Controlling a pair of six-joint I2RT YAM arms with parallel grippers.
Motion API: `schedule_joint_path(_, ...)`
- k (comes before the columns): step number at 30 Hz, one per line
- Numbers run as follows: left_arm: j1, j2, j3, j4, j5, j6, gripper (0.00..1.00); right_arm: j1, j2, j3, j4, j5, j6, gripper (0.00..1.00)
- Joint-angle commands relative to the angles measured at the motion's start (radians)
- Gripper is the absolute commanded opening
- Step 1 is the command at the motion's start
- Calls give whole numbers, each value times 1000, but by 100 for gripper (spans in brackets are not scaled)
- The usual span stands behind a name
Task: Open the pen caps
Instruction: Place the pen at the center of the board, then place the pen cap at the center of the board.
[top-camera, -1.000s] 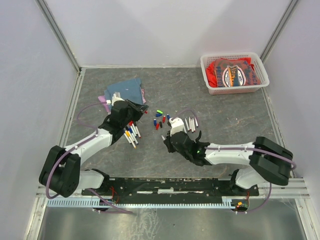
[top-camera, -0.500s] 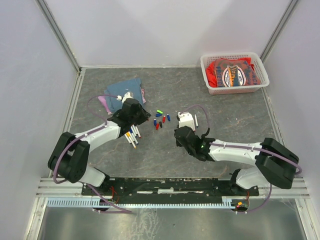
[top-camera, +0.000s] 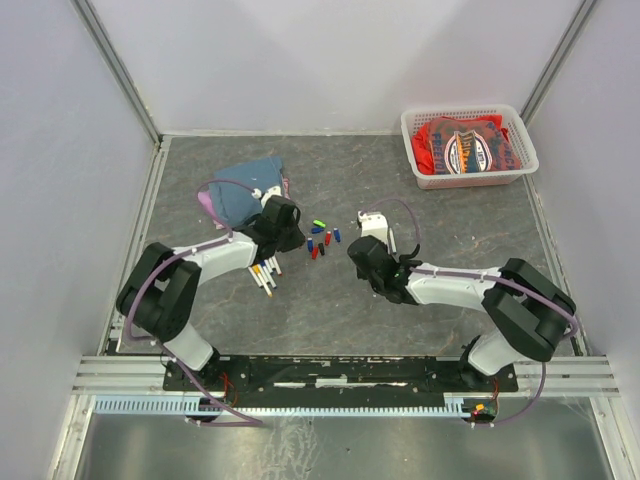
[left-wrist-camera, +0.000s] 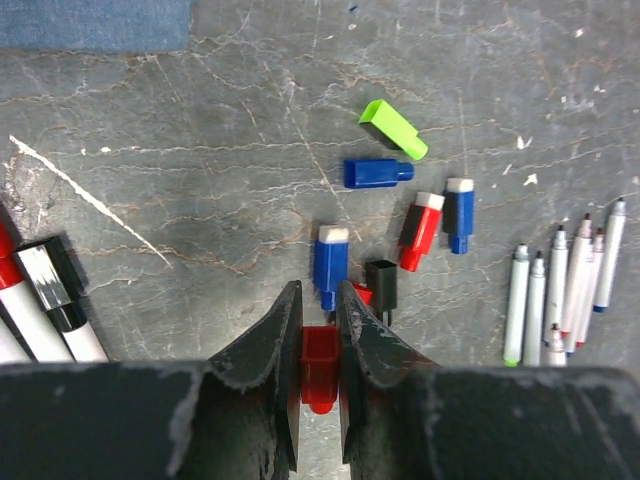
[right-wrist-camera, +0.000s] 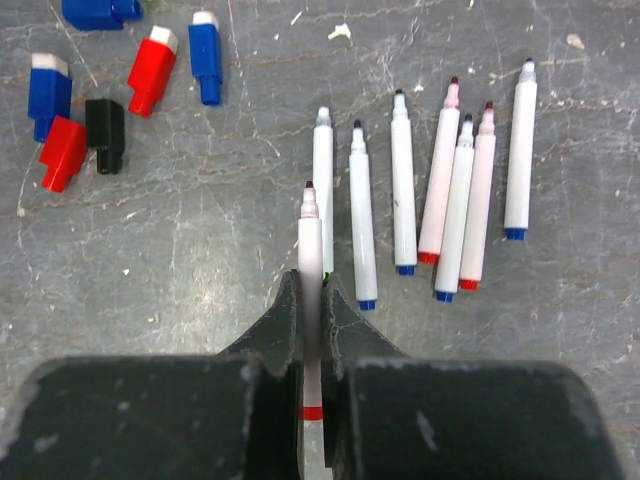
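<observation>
My left gripper (left-wrist-camera: 318, 305) (top-camera: 291, 233) is shut on a red pen cap (left-wrist-camera: 320, 362), hanging low over the loose pen caps (top-camera: 320, 240): green (left-wrist-camera: 393, 128), blue (left-wrist-camera: 378, 172), red (left-wrist-camera: 421, 230), black (left-wrist-camera: 381, 285). An uncapped white pen (right-wrist-camera: 311, 245) with a red band is pinched in my shut right gripper (right-wrist-camera: 312, 288) (top-camera: 368, 250). Its tip points at the left end of a row of uncapped pens (right-wrist-camera: 440, 190). The same caps show at the upper left of the right wrist view, a red one (right-wrist-camera: 64, 150) and a black one (right-wrist-camera: 104, 135) nearest.
Capped pens (top-camera: 265, 272) lie below the left gripper; one black-capped (left-wrist-camera: 50, 285) shows at the left wrist view's edge. A folded blue cloth (top-camera: 248, 180) lies at the back left. A white basket (top-camera: 470, 181) with red fabric stands at the back right.
The right gripper carried the pen away from the near edge, up to the row of uncapped pens. The left gripper shifted right and slightly nearer, toward the loose caps.
</observation>
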Motion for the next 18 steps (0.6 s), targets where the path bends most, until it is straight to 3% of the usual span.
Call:
schedule_joint_path(1,-15,24,52,-13,-45,65,5,-31,29,69,9,13,-47,4)
schedule_joint_path(18,-35,92,79,-28,-43,75,25,-99,161,151,14,-37,-95,16)
